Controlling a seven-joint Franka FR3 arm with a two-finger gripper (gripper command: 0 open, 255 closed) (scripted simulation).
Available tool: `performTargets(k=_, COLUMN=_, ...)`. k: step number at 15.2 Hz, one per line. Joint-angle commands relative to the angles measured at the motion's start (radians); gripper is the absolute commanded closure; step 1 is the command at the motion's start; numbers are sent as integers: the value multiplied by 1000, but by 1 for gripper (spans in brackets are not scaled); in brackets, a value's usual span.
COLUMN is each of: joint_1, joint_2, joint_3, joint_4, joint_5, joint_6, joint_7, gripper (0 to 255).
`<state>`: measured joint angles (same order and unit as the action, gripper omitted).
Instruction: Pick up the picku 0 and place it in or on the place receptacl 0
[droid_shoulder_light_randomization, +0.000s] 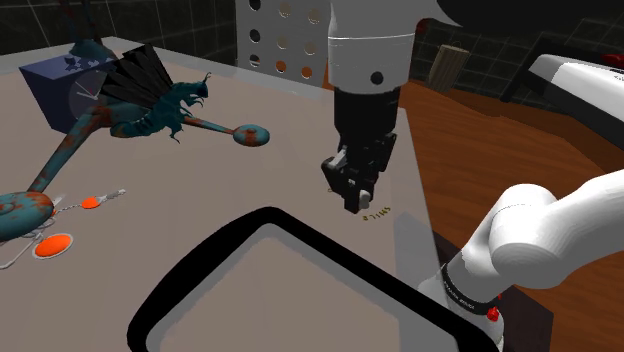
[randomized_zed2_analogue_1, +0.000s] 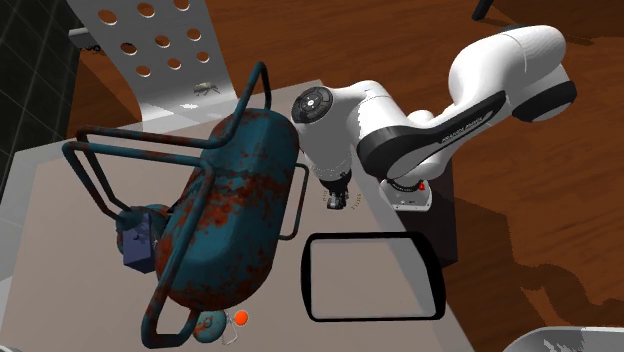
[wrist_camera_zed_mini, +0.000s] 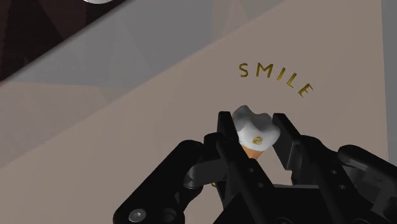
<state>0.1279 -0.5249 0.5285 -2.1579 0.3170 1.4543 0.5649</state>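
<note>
Well out to the shoulder view's left of the black-rimmed, rounded-rectangle tray (droid_shoulder_light_randomization: 143, 318), you have a flat round orange disc (droid_shoulder_light_randomization: 52, 245) lying on the pale grey-beige table (droid_shoulder_light_randomization: 250, 180). Closer to the tray, on that same left side, lies a big teal tank (randomized_zed2_analogue_1: 235, 210), blotched with rust and caged in a tubular frame of the same colour; in the second exterior view it comes close to the tray's rim. A dark blue box (droid_shoulder_light_randomization: 60, 85) sits on the tank's far side from the tray. Beyond the tray's far rim, at the table's edge, stands a white panel (droid_shoulder_light_randomization: 280, 35) pierced with round holes.

Next comes your all-black two-finger gripper (droid_shoulder_light_randomization: 358, 205), pointing down just outside the tray's far rim, not over its inside. Look at the wrist view: the fingers (wrist_camera_zed_mini: 224, 130) stand a narrow gap apart and clasp a small white tooth-shaped piece (wrist_camera_zed_mini: 254, 127) with a gold mark on its face and an orange base, so the piece sits at the fingertips, outside the tray. You cannot tell whether it is clear of the table. Small gold letters (wrist_camera_zed_mini: 275, 77) spelling SMILE lie flat on the table just beside the fingertips, likewise outside the tray. To the tray's right the white arm (droid_shoulder_light_randomization: 540, 235) bends upward, and past the table's edge on that side runs a brown wood floor (droid_shoulder_light_randomization: 480, 150)
</note>
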Motion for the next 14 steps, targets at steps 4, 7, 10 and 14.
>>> performTargets(k=4, joint_1=-1, joint_2=11, joint_3=5, joint_4=-5, joint_5=-1, joint_6=-1, joint_7=1, gripper=255)
performTargets(k=7, joint_1=0, joint_2=7, joint_3=-1, joint_4=7, joint_5=-2, joint_6=-19, joint_7=1, gripper=255)
performTargets(k=10, joint_1=-3, joint_2=12, joint_3=-8, joint_4=51, joint_5=-7, joint_6=-57, joint_7=6, gripper=255)
performTargets(k=14, joint_1=-7, joint_2=22, joint_3=-16, joint_4=111, joint_5=-14, joint_6=-108, joint_7=14, gripper=255)
